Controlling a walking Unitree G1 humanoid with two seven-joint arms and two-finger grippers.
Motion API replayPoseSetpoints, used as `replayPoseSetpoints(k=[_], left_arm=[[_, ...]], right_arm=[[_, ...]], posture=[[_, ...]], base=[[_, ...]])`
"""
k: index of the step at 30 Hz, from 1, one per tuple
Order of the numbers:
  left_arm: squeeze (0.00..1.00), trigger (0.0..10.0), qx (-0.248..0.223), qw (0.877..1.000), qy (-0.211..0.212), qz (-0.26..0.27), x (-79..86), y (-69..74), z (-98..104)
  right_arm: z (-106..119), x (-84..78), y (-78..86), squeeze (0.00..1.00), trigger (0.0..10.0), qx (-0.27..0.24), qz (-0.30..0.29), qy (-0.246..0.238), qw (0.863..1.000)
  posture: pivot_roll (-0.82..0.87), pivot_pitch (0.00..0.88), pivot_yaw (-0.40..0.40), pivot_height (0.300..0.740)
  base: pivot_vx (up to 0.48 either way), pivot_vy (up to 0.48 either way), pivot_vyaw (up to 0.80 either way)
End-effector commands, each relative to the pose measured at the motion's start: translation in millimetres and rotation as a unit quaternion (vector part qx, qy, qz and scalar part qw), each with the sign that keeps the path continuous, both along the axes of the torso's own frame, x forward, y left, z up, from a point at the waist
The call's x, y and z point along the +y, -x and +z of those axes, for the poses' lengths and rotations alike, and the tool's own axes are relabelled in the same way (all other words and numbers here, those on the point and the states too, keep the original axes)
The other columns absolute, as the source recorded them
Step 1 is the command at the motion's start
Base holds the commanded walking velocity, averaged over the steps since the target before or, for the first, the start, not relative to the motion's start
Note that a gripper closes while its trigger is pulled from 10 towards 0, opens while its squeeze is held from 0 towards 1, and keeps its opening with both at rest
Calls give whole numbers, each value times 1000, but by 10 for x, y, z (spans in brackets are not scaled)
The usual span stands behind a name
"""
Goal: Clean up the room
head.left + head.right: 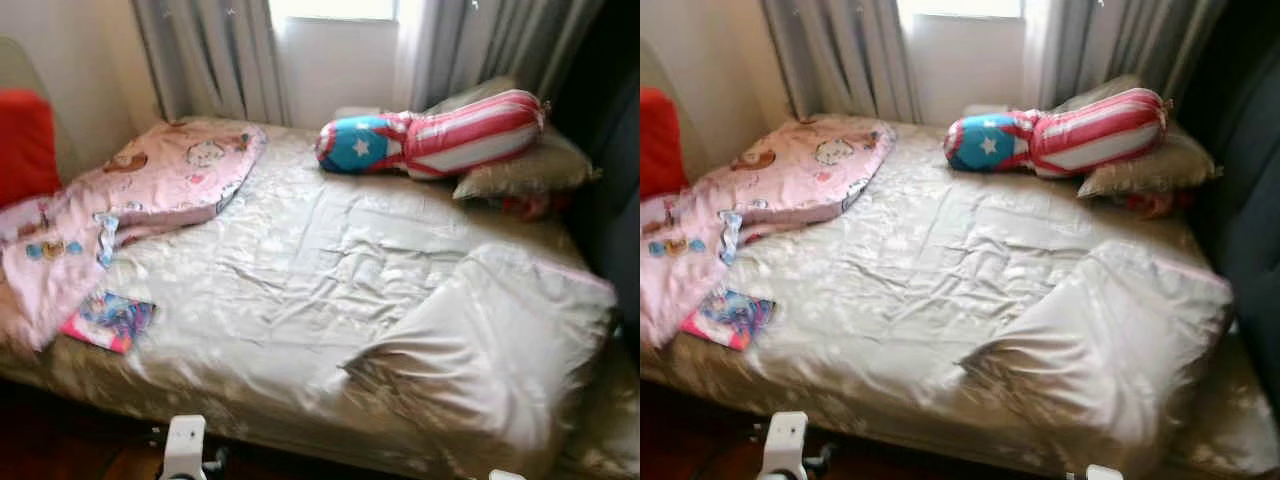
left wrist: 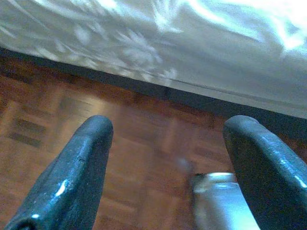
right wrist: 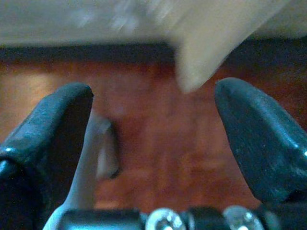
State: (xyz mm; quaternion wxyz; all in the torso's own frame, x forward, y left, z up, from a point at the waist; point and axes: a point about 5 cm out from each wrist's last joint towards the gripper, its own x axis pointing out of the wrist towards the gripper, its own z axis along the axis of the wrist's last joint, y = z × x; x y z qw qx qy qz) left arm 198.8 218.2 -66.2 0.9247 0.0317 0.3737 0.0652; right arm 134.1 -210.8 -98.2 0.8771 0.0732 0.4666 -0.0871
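A bed (image 1: 300, 290) covered by a shiny beige sheet stands before the robot, under a window with grey curtains (image 1: 215, 55) at 12 o'clock. A pink quilt (image 1: 120, 195) with cartoon prints lies rumpled at 10 o'clock, one end on the sheet near the wall, the other spilling over the bed's left edge. Just beside its hanging end, at 8 o'clock, a colourful book (image 1: 108, 320) lies flat near the bed's front edge. At 1 o'clock a bolster (image 1: 430, 135), blue with a white star at one end and red and white stripes along the rest, rests on a beige pillow (image 1: 525, 170) at the bed's far right corner. At 4 o'clock the beige cover (image 1: 500, 340) is folded back on itself into a thick heap at the front right corner. A red cushion (image 1: 25, 140) shows at 9 o'clock against the wall.

The left gripper (image 2: 168, 158) hangs low over brown parquet floor (image 2: 144, 143) in front of the bed's edge, its two black fingers (image 2: 76, 172) spread wide with nothing between them. The right gripper (image 3: 153, 134) also hangs over the floor by the bed's edge, fingers (image 3: 259, 139) wide apart and holding nothing; a blurred corner of beige fabric hangs beyond them.
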Motion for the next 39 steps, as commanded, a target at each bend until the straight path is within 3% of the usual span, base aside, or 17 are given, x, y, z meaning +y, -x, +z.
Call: replayPoseSetpoints(k=[1,5,34,39], left_arm=[[0,10000,27,1000,-4,2,24,129,-71],[0,10000,27,1000,-4,3,23,131,-72],[0,10000,27,1000,5,13,18,140,-79],[0,10000,27,1000,4,14,25,143,-79]], right_arm=[[-23,47,46,0,10000,6,-1,-6,1000],[-23,47,44,0,10000,5,-1,-6,1000],[-22,43,43,0,10000,6,-1,-7,1000],[-26,52,44,0,10000,9,5,-8,1000]], posture=[[-14,0,0,710],[-16,0,0,710],[-13,0,-4,710],[-12,0,-2,710]], base=[[0,-435,0],[0,-364,0],[17,0,0],[261,0,-670]])
